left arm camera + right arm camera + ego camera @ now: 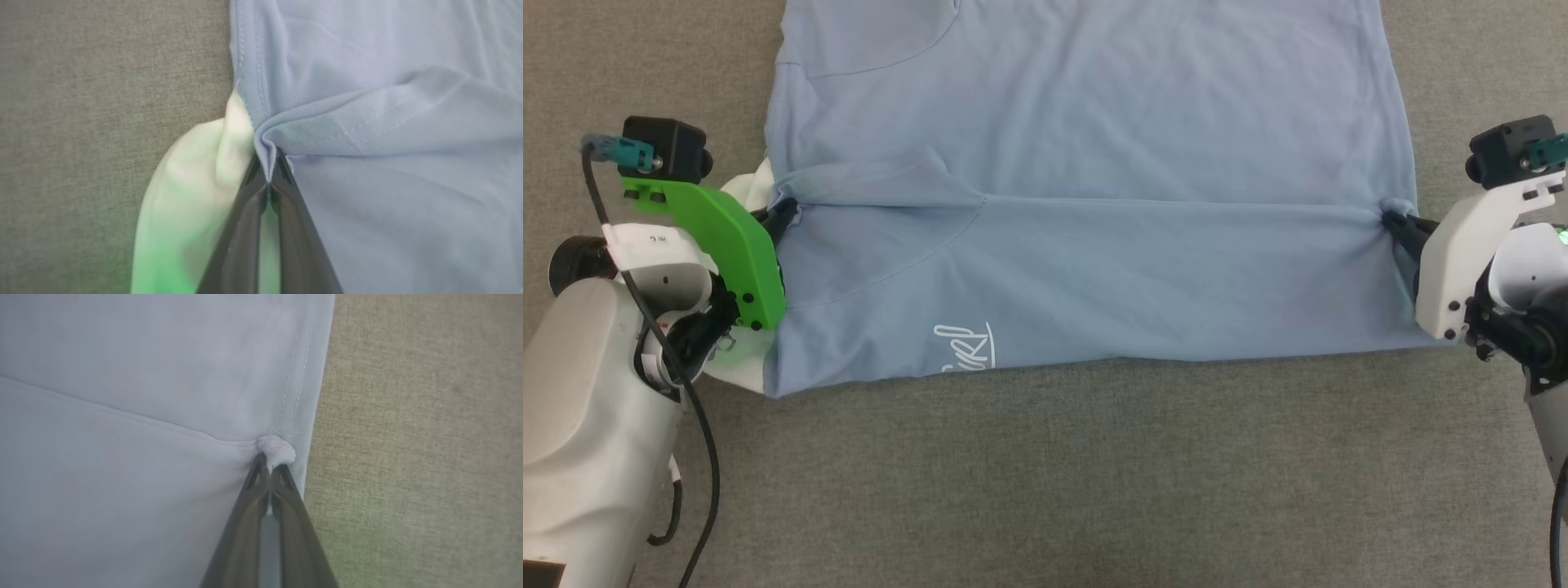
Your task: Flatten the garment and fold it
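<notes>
Left pincer [269,179] and right pincer [269,473] each clamp the garment [1094,163] at opposite edges, likely keeping the fold straight

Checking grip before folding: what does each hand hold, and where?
The light blue soft knit T-shirt: left hand pinches the edge on its side, right hand the opposite stitched edge.

Light was even and diffuse; shadows soft, faint along the garment [1094,269] fold. Head view sharp. Both wrist views ran soft, left hand [268,183] blurred close up. Green cast tinted the white panel [184,196].
</notes>
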